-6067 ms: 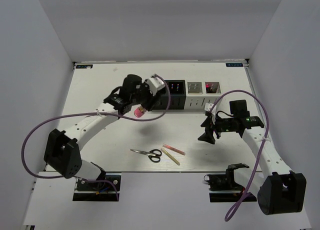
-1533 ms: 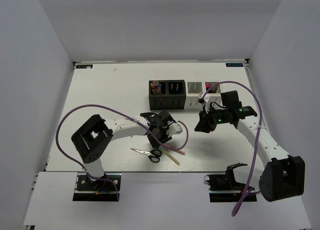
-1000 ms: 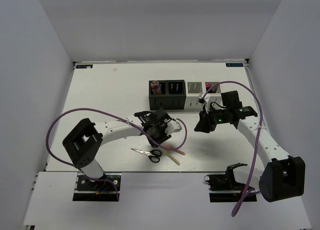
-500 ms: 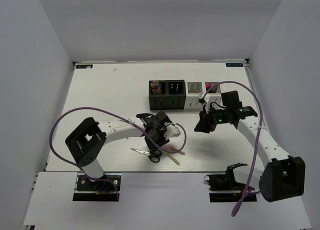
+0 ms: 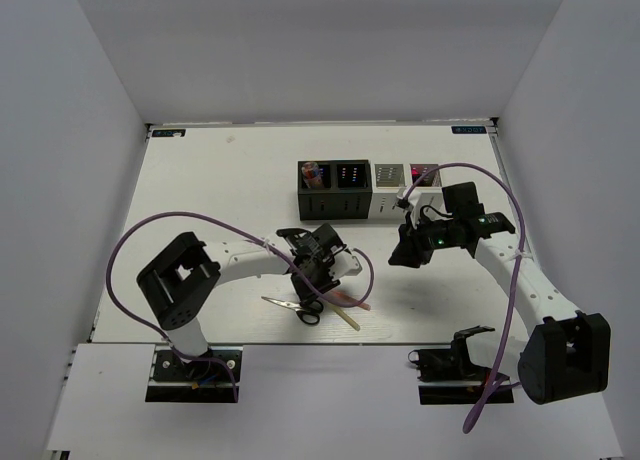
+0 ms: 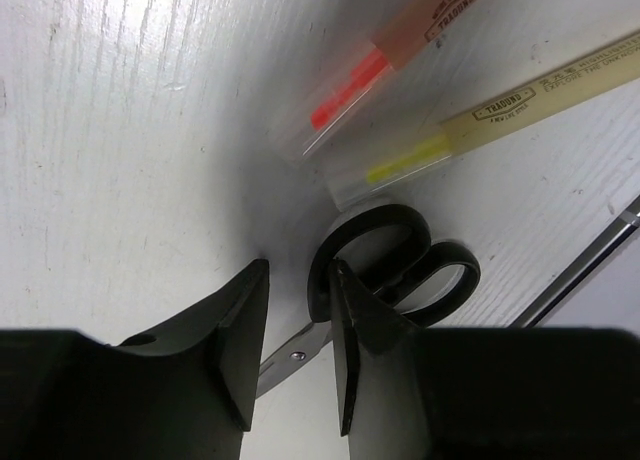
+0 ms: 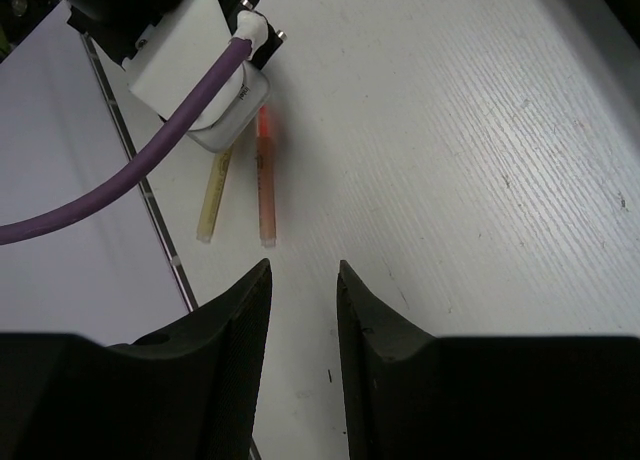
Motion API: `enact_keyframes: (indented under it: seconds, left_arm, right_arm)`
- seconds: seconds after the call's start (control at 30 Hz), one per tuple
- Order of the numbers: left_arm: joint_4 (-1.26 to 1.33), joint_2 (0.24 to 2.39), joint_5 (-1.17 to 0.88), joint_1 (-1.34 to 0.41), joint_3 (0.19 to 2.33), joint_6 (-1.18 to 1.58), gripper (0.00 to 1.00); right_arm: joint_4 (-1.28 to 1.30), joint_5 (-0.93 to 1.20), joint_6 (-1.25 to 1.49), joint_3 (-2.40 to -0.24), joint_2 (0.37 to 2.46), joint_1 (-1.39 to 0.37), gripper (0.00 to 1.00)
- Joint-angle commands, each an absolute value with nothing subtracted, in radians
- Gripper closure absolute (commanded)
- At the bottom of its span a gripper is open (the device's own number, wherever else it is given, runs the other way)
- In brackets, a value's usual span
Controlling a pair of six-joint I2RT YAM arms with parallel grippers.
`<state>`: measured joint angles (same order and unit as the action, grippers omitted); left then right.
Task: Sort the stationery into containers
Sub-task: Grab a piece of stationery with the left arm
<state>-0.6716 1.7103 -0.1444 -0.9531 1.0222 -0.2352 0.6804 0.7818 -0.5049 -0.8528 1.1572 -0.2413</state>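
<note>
My left claw (image 6: 300, 270) is low over the counter (image 6: 120, 130), jaws narrowly parted and astride the scissors (image 6: 372, 218) at their pivot. The black handles are just ahead, the pink stick (image 6: 420, 20) and tan stick (image 6: 560, 90) beyond. My right claw (image 7: 303, 270) hangs narrow, holding nothing, near the bins (image 5: 365, 190).

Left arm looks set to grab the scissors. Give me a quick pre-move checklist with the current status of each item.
1. The left claw is open: ok.
2. Handle rim of the scissors sits inside its gap: ok.
3. The pink stick and tan stick are clear of the grasp: cannot tell, their tips end right at the handle.
4. The right claw is open, empty, off to the side: ok.
5. Room in the bins: cannot tell.
</note>
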Motion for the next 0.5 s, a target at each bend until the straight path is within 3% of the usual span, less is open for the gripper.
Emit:
enact_keyframes:
  seconds: [0.0, 0.13, 0.2, 0.33, 0.47]
  left_arm:
    - [-0.631, 1.724, -0.146, -0.969, 0.994, -0.227, 0.59]
    - [-0.572, 1.750, -0.101, -0.983, 0.942, -0.210, 0.65]
    - [-0.545, 1.753, -0.094, -0.983, 0.908, -0.190, 0.77]
    - [-0.465, 1.775, -0.089, -0.983, 0.867, -0.179, 0.92]
    - [-0.495, 1.784, -0.087, -0.962, 0.900, -0.184, 1.00]
  right_arm:
    - [0.692, 0.813, -0.515, -0.857, 1.138, -0.236, 0.64]
    - [0.695, 0.815, -0.517, -0.859, 1.131, -0.235, 0.64]
    - [0.695, 0.815, -0.515, -0.858, 1.128, -0.235, 0.64]
    - [0.696, 0.821, -0.514, -0.856, 1.128, -0.232, 0.64]
    - [0.700, 0.824, -0.517, -0.858, 1.129, -0.235, 0.64]
